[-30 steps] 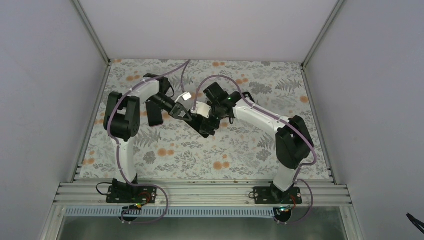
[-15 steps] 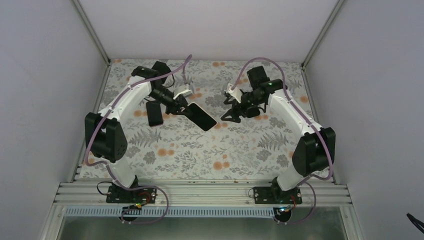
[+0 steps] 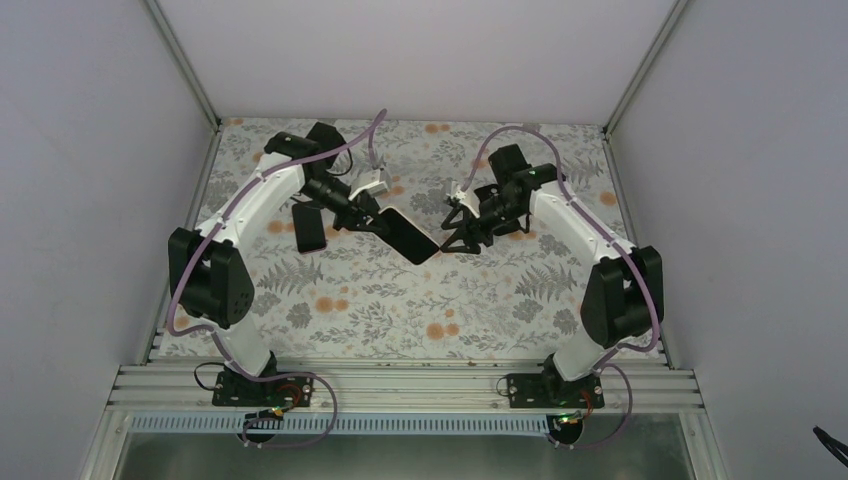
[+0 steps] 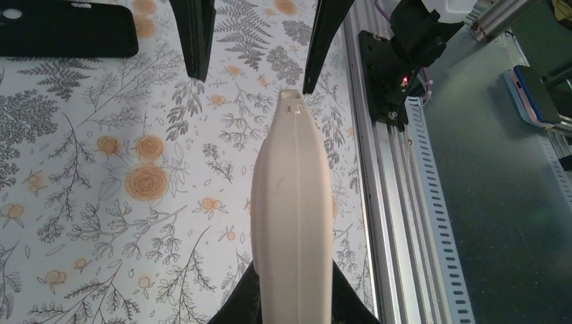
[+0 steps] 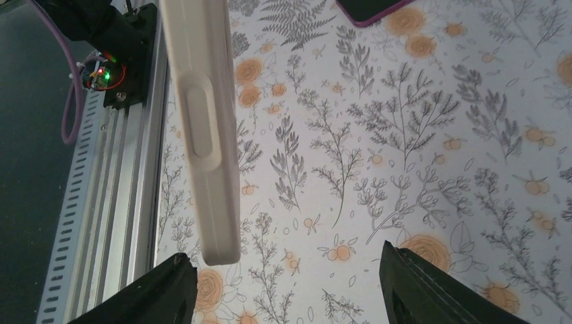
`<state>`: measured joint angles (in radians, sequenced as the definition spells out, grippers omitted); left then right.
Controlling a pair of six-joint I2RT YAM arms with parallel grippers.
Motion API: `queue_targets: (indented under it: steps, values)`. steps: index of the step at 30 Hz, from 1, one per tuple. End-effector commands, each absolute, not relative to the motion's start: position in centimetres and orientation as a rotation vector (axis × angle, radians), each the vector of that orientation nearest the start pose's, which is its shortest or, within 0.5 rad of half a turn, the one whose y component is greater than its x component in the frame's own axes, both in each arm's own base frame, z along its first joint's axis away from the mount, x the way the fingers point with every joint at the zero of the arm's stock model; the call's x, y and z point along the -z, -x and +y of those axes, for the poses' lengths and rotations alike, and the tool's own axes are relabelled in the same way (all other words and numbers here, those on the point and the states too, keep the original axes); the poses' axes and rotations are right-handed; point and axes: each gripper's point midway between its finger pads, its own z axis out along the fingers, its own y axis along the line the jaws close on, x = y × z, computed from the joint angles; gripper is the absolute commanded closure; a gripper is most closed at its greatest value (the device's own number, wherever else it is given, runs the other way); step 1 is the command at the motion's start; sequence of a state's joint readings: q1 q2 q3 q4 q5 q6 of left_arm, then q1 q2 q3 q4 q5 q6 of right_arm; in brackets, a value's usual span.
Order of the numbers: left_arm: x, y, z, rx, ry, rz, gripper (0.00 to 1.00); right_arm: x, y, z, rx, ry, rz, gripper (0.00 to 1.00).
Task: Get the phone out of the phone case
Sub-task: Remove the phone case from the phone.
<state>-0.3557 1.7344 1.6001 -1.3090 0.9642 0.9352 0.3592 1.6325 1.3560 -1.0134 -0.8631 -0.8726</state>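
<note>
My left gripper (image 3: 365,218) is shut on one end of the phone (image 3: 408,236) and holds it tilted above the mat, black front up. In the left wrist view the phone's pale beige edge (image 4: 293,202) runs out from between my jaws (image 4: 293,314). The black phone case (image 3: 310,228) lies empty on the mat right of the phone; it also shows in the left wrist view (image 4: 64,28), and another phone's dark corner in the right wrist view (image 5: 367,8). My right gripper (image 3: 455,235) is open, closing on the phone's free end. In the right wrist view the phone (image 5: 202,128) hangs by the left finger (image 5: 172,287).
An aluminium rail (image 3: 400,385) runs along the near edge and shows in the left wrist view (image 4: 384,169). Both arm bases sit on it. Grey walls close the left, right and back sides. A blue and pink object (image 4: 533,94) lies beyond the rail.
One second ago both grippers met at the phone in the middle. The right gripper let go and drew back right, then came slightly back. The left arm kept the phone and lifted it.
</note>
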Motion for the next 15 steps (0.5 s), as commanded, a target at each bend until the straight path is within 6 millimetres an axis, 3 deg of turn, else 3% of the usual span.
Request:
queue_targets:
  steps: [1,11,15]
  values:
    - [-26.1,-26.4,-26.0,1.271,-1.554,1.787,0.98,-18.6,-26.8,24.5,-1.049,1.546,1.894,0.31]
    - [-25.9,-26.1,-26.0,1.289,-1.558,1.79,0.98,-18.6,-27.9,24.5,-1.02,1.5,1.897,0.34]
    - [-25.8,-26.3,-26.0,1.28,-1.559,1.798,0.98,-19.2,-27.2,24.5,-1.076,1.526,1.868,0.34]
